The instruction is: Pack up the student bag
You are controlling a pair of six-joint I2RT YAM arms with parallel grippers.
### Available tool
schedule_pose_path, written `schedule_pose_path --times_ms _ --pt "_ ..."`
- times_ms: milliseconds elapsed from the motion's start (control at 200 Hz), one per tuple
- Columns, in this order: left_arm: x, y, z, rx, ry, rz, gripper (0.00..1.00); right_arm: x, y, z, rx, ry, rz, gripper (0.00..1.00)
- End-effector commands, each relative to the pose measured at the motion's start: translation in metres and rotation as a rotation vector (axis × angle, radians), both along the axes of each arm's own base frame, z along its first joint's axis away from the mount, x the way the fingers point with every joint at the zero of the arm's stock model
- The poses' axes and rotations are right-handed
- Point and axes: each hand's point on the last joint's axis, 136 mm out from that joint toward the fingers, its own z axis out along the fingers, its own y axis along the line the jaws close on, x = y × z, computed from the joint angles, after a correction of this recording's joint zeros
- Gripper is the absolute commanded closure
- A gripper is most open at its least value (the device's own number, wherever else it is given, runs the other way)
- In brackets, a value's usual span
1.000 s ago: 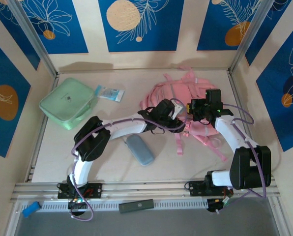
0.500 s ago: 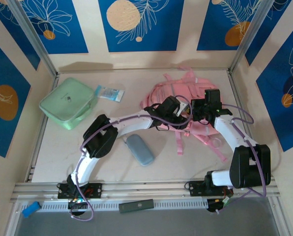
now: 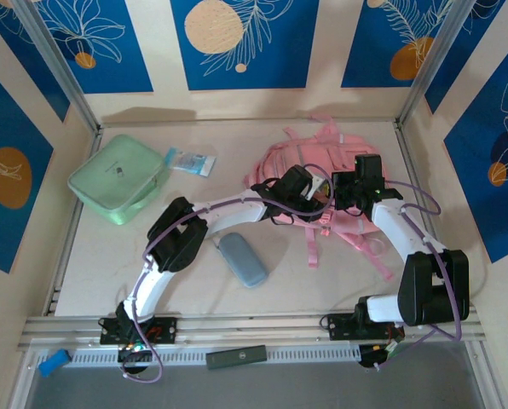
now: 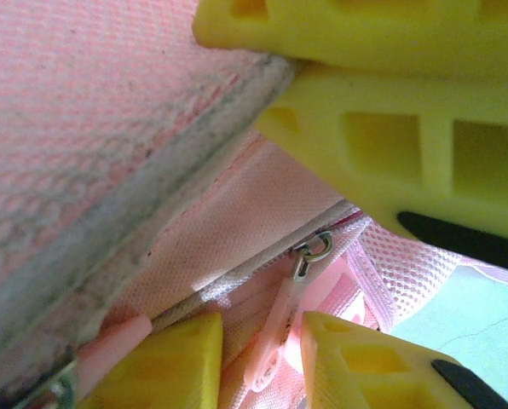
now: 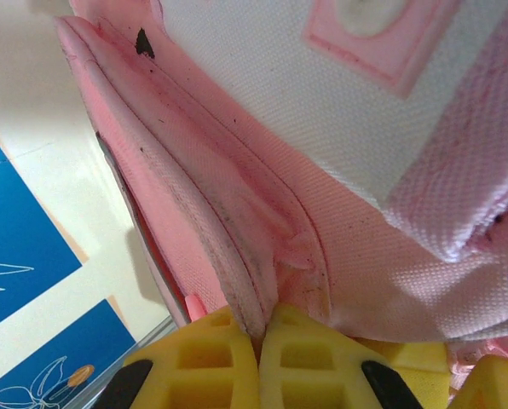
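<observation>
Two arms meet over the student bag (image 3: 279,158), which lies slumped at the right of the pale desk (image 3: 109,256).
Blue panels (image 3: 237,43) with white leaf drawings line the cream walls. A rounded mint green case (image 3: 118,179) lies far left and a grey-blue oblong pouch (image 3: 242,259) sits near the middle. The bag is woven pink fabric with mesh and a grubby piped seam. Your right fingers (image 5: 305,358) are clamped on a fold of its edge. Your left fingers (image 4: 164,362) stand narrowly apart with a pink zip pull (image 4: 275,332) between them — not visibly pinched. Since a second ago your left arm has edged right, close to the right fingers.
</observation>
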Motion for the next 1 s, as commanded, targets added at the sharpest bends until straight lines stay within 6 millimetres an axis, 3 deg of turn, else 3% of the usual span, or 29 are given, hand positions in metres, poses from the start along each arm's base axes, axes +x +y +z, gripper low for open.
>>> schedule_pose_path --times_ms 0,135,225,430,540,745,995 --pt "-0.001 -0.027 0.009 -0.071 -0.048 -0.052 0.68 0.003 0.03 0.028 0.07 -0.066 0.113 1.0" --pt "0.002 -0.033 0.006 -0.066 -0.056 -0.054 0.72 0.003 0.03 0.029 0.067 -0.068 0.114 1.0" --pt "0.006 -0.028 0.007 -0.043 -0.081 -0.037 0.79 0.003 0.027 0.03 0.055 -0.069 0.113 1.0" --pt "0.005 -0.003 0.025 -0.011 -0.099 -0.022 1.0 0.002 0.025 0.033 0.038 -0.081 0.13 1.0" --pt "0.001 0.019 0.031 -0.016 -0.074 -0.025 1.0 0.002 0.025 0.039 0.016 -0.101 0.156 1.0" --pt "-0.022 0.07 0.014 0.062 -0.024 -0.069 1.0 0.008 0.033 0.044 -0.015 -0.127 0.264 1.0" --pt "-0.028 0.146 -0.01 0.28 -0.064 0.021 1.0 0.017 0.077 0.044 -0.056 -0.177 0.518 1.0"
